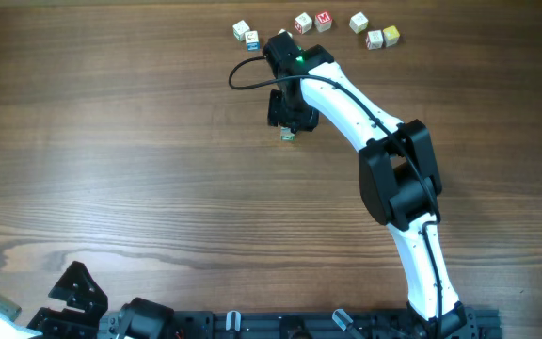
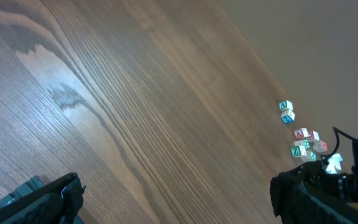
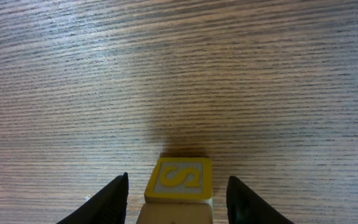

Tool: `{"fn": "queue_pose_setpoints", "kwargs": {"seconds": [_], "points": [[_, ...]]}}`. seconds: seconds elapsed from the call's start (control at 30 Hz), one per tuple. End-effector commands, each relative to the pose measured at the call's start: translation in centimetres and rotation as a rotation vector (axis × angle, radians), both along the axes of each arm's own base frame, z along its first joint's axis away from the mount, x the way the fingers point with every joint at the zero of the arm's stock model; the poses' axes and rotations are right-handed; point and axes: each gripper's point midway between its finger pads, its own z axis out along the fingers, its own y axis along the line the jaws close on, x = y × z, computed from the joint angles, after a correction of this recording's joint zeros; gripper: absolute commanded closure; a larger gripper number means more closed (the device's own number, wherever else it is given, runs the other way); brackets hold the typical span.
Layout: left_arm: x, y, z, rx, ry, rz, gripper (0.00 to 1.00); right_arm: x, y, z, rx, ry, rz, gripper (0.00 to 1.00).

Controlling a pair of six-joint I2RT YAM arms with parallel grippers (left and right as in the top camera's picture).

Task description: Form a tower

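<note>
Tower (image 3: 176, 199) stood mid worktop (image 3: 166, 74), yellow S cube (image 3: 180, 176) at the bottom. Right end effector (image 3: 178, 178) spread around it, not touching. Left end effector (image 2: 176, 186) held wide open. Risk: tower tipped if cube brushed by finger on lifting.

A: How many loose letter cubes (image 1: 324, 19) lie beyond the right gripper (image 1: 288, 130)?
B: Seven that I can count.
A: And right at that gripper?
B: One yellow S cube (image 3: 180, 177) with another on top, between its fingers.
A: Arms?
B: Two, the right arm (image 1: 384, 160) and the left arm (image 1: 83, 301).
</note>
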Motion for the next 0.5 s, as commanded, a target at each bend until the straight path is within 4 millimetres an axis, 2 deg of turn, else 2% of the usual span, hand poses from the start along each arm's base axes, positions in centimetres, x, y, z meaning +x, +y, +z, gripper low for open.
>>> {"fn": "queue_pose_setpoints", "kwargs": {"seconds": [0.0, 0.47], "points": [[-0.10, 0.26, 0.05, 0.000, -0.009, 0.021, 0.00, 0.18, -0.35, -1.20, -0.019, 0.010, -0.024, 0.51], [-0.10, 0.26, 0.05, 0.000, -0.009, 0.021, 0.00, -0.08, -0.50, -1.23, -0.026, 0.021, -0.024, 0.64]]}}
